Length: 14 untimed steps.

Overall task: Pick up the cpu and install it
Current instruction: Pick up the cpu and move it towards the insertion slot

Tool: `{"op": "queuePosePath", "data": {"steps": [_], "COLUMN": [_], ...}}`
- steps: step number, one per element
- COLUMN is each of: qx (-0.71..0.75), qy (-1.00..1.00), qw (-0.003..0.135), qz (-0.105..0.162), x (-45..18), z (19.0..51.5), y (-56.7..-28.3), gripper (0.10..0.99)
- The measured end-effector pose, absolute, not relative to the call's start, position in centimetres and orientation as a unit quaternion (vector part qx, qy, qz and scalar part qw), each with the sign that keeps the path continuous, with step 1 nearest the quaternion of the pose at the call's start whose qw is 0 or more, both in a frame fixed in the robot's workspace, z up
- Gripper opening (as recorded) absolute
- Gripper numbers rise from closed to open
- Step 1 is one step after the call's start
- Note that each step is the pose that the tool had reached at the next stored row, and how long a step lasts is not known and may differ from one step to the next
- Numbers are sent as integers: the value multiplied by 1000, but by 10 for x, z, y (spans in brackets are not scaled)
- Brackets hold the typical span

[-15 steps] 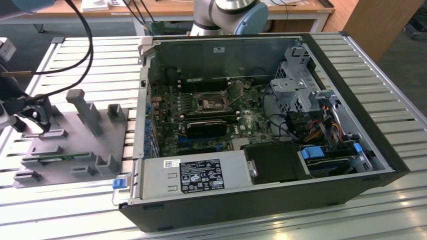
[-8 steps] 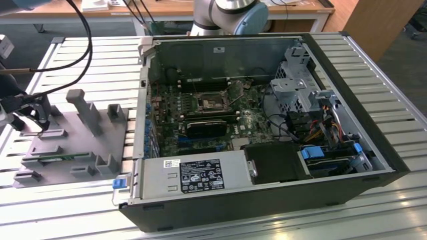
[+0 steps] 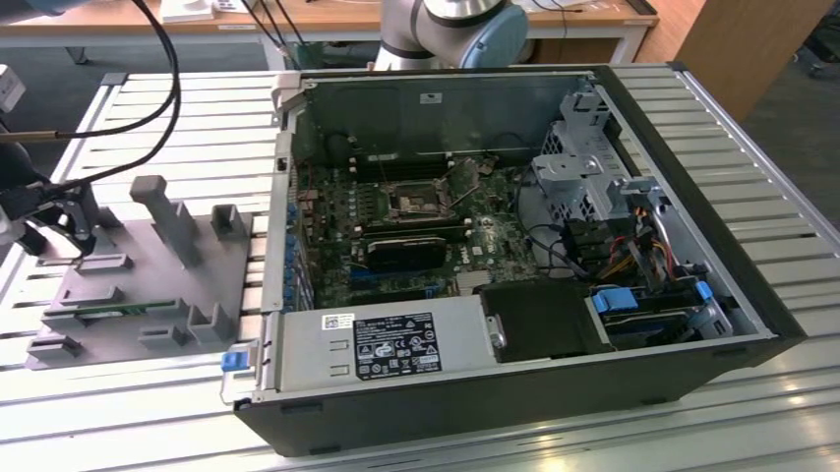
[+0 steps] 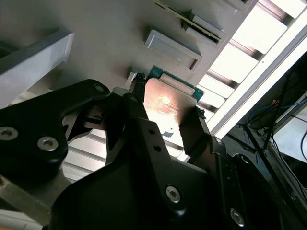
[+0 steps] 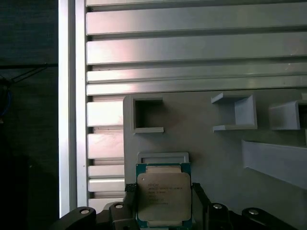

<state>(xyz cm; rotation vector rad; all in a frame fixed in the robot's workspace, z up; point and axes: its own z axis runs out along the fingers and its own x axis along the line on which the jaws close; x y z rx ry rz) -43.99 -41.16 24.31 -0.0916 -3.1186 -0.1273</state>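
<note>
At the exterior view's left edge the pincer [image 3: 59, 234] hangs low over the far corner of a grey plate [image 3: 148, 295] that lies on the slatted metal bench [image 3: 735, 423] and carries several upright blocks and shallow pockets. In both wrist views the pincer [image 5: 163, 192] is clamped on the cpu [image 5: 163, 196]: one black finger [image 5: 130, 199] presses against one edge of the chip and the other finger [image 5: 199, 201] against the opposite edge, with the silvery top and thin green border showing between them. The cpu [image 4: 168, 103] sits above the grey plate [image 4: 105, 48], partly covering a shallow square pocket [image 5: 163, 158]; it is lifted clear of the plate. To the right of the plate in the exterior view, and just beside it, an open black computer case [image 3: 525, 398] lies on its side. Inside it are a green circuit board [image 3: 329, 231] with a square socket [image 3: 417, 202] near its middle, a silver power box [image 3: 374, 344] along the near wall, and a metal drive cage [image 3: 584, 147] with bundled cables [image 3: 630, 236] toward the right. The arm's [image 3: 453, 25] grey and blue base stands behind the case.
</note>
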Motion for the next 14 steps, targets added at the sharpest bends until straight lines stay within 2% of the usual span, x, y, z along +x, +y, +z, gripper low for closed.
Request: {"op": "queuePosePath", "data": {"steps": [14], "qx": [-29], "qy": [-999], "qw": [10], "qz": [-41], "x": [-440], "z": [249], "y": [-412], "gripper": [541]}}
